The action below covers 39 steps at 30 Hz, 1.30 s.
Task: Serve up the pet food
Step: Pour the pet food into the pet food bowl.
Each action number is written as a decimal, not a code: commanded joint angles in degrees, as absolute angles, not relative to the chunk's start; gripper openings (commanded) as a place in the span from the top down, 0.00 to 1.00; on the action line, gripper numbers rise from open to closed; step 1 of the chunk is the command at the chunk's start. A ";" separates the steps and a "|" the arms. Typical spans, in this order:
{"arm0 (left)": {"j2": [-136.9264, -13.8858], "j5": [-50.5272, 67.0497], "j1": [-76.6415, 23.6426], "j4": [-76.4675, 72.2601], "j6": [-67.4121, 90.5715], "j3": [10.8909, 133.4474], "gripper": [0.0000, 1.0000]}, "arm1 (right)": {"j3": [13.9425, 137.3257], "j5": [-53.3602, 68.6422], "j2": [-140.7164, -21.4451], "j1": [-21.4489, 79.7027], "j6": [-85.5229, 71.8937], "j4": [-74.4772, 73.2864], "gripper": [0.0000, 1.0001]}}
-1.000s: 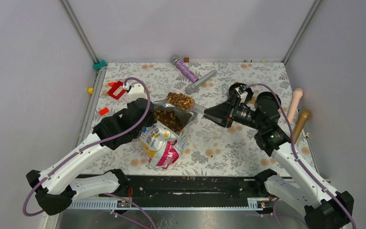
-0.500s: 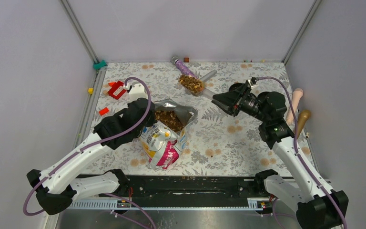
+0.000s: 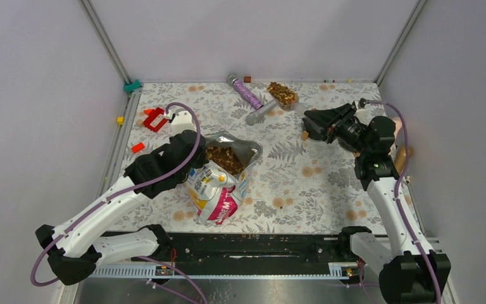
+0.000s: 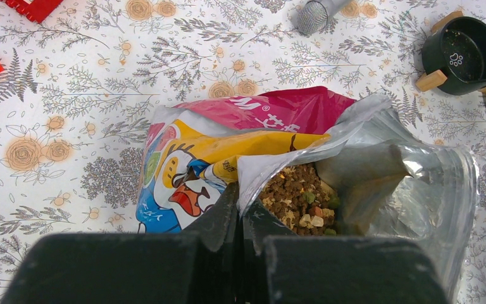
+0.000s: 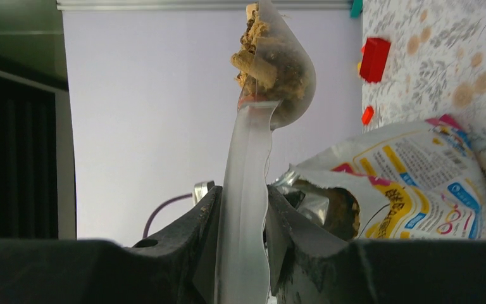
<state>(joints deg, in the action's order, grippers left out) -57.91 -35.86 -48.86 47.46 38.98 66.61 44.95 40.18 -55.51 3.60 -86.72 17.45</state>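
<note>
The yellow-white-magenta pet food bag (image 3: 217, 193) lies open at table centre, with brown kibble (image 3: 225, 158) showing in its silver mouth. My left gripper (image 3: 194, 154) is shut on the bag's torn rim; the left wrist view shows the jaws (image 4: 240, 199) pinching the foil beside the kibble (image 4: 297, 199). My right gripper (image 3: 309, 122) is shut on the handle of a clear scoop (image 5: 245, 190). Its bowl, heaped with kibble (image 3: 283, 94), is held up near the back of the table. The loaded bowl also shows in the right wrist view (image 5: 272, 63). A black bowl (image 4: 462, 56) stands right of the bag.
A purple glitter tube (image 3: 247, 94) and a grey cylinder (image 3: 264, 108) lie at the back centre. Red bricks (image 3: 154, 119) and a small yellow block (image 3: 120, 120) lie at the back left. Pink and wooden handles (image 3: 395, 136) lie along the right edge. One loose kibble (image 3: 304, 135) lies on the cloth.
My right gripper has carried the full scoop from over the bag's mouth away toward the back right. The left gripper and bag have not moved.
</note>
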 commanded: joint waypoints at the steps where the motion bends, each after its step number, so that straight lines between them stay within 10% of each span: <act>1: -57.28 -37.56 -49.21 44.02 39.37 68.01 1.00 | 46.91 41.87 -55.85 -0.51 -85.63 21.91 1.00; 39: -58.28 -36.21 -49.19 43.95 39.11 68.19 1.00 | 32.46 43.56 -65.75 -22.93 -78.03 26.75 1.00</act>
<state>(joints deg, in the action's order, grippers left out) -58.35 -35.77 -48.90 47.00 38.98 66.61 32.45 41.71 -64.38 -22.46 -81.19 23.00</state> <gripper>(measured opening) 0.017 0.349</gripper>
